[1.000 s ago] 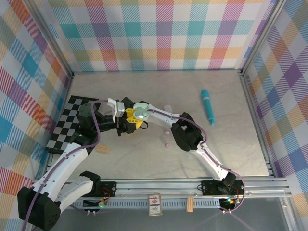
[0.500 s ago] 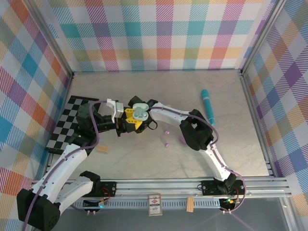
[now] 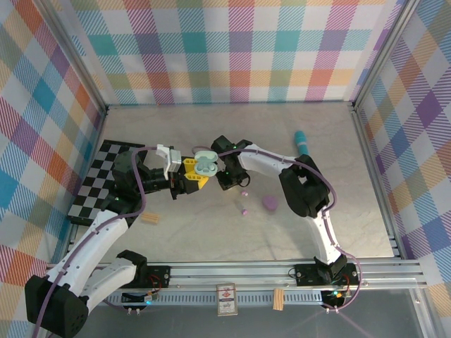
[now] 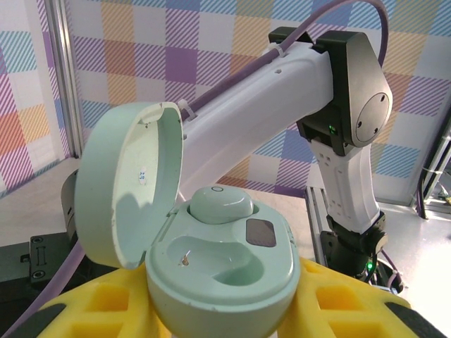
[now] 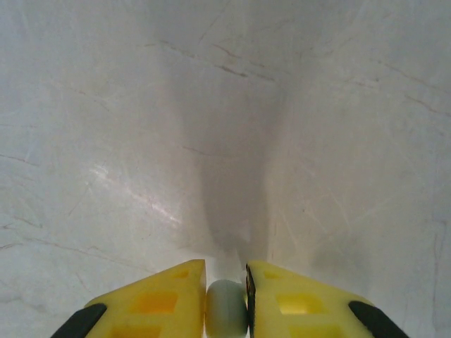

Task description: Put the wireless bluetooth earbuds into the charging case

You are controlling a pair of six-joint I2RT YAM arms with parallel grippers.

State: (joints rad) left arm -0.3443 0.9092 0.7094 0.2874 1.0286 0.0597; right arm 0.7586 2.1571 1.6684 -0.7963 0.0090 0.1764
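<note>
My left gripper (image 3: 192, 176) is shut on the mint-green charging case (image 4: 218, 278), held off the table between its yellow fingers (image 4: 345, 310). The lid (image 4: 123, 183) stands open to the left in the left wrist view. One pale green earbud (image 4: 220, 204) sits in the far slot; the near slot is bare. My right gripper (image 5: 226, 271) is shut on another pale green earbud (image 5: 225, 313) and points down at the table, just right of the case (image 3: 205, 165) in the top view. Two tiny pink earbuds (image 3: 245, 193) (image 3: 244, 210) lie loose on the table.
A pink pebble-shaped case (image 3: 269, 203) lies right of the pink buds. A teal cylinder (image 3: 301, 141) is partly covered by the right arm (image 3: 303, 183). A checkered mat (image 3: 95, 186) lies at the left, with a small wooden block (image 3: 149, 219) near it.
My right gripper has drawn away from beneath the case to its right side, and the right elbow has swung right, uncovering the pink case. The left arm has stayed put.
</note>
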